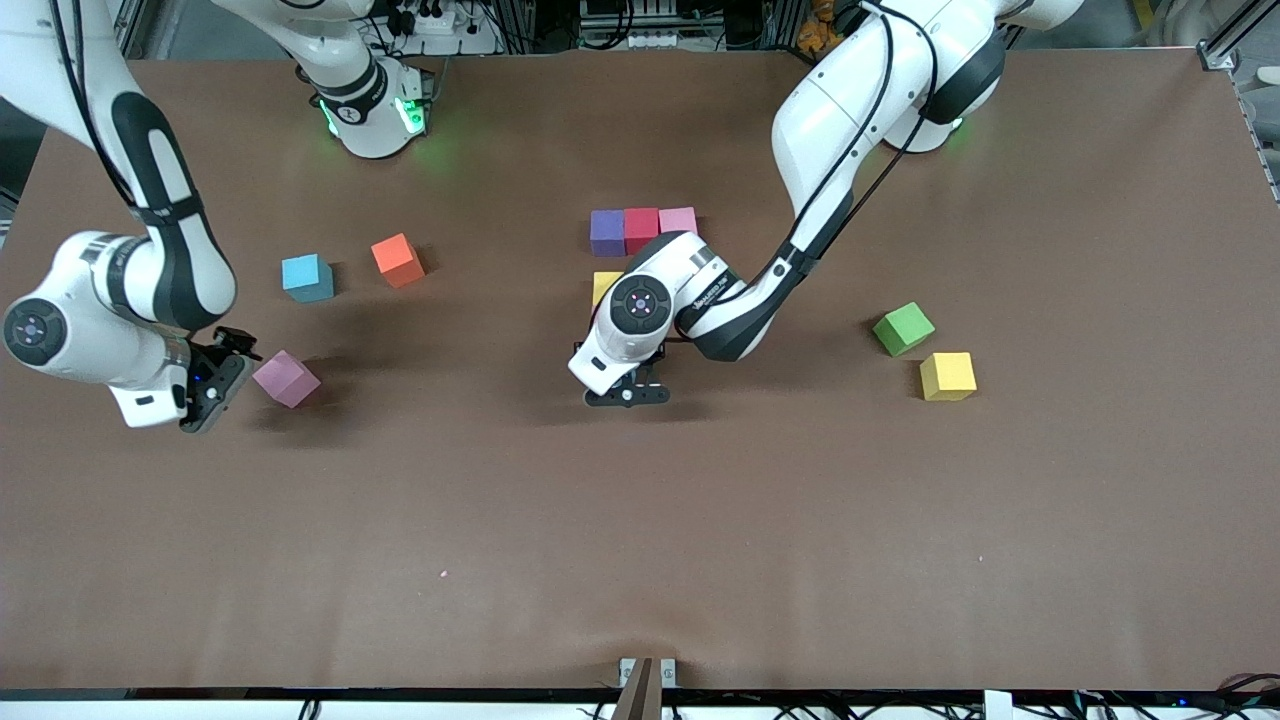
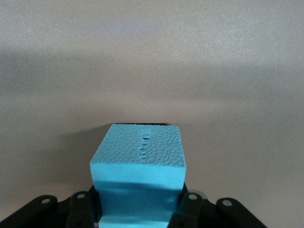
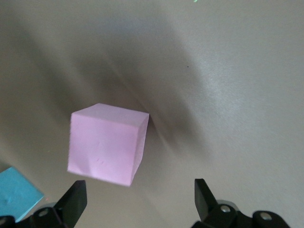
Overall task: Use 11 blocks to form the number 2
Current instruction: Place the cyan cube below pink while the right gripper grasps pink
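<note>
A purple block point(image 1: 607, 232), a red block point(image 1: 641, 229) and a pink block point(image 1: 678, 220) stand touching in a row at mid-table. Under the purple one a yellow block point(image 1: 604, 287) peeks out from beneath the left arm's hand. My left gripper point(image 1: 627, 395) point(image 2: 138, 203) is shut on a light blue block point(image 2: 138, 161), low over bare tabletop; the hand hides this block in the front view. My right gripper point(image 1: 213, 385) point(image 3: 141, 197) stands open just beside a loose pink block point(image 1: 286, 378) point(image 3: 107, 142), which lies ahead of its fingers, not between them.
Toward the right arm's end lie a blue block point(image 1: 307, 277) point(image 3: 16, 197) and an orange block point(image 1: 398, 259). Toward the left arm's end sit a green cube point(image 1: 903, 328) and a yellow block point(image 1: 947, 376). The brown table point(image 1: 640, 520) stretches on toward the front camera.
</note>
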